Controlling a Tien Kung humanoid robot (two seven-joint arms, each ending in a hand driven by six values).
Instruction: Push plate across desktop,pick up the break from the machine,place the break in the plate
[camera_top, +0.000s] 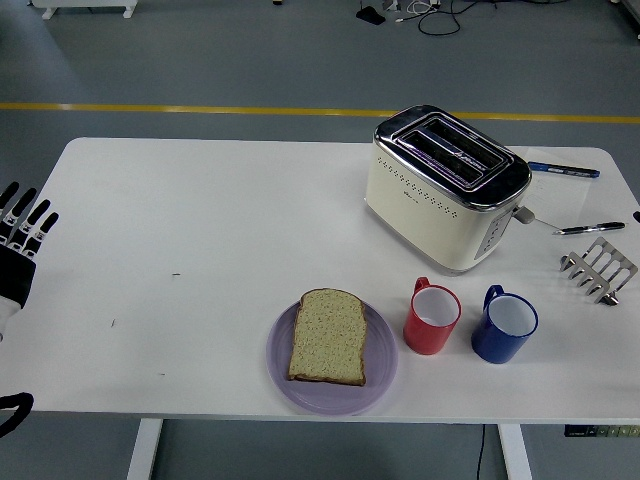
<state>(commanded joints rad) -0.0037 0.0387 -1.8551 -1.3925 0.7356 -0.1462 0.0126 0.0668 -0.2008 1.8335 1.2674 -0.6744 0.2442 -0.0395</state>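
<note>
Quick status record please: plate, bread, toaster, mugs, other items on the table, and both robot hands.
plate: purple plate, near the table's front edge, centre
bread: one slice lying flat on the plate
toaster: cream toaster, back right, slots show no bread
mugs: red mug and blue mug side by side, right of the plate
other: two pens and a metal rack at the right edge
left robot hand: at the left edge, fingers spread, holding nothing
right robot hand: not in view

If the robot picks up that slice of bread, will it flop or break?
The bread looks thin and soft, so it would probably bend a bit if lifted by one edge. It seems light, likely easy to lift. A hard squeeze might dent or tear it. It lies flat on the purple plate, so it shouldn't roll.
</note>
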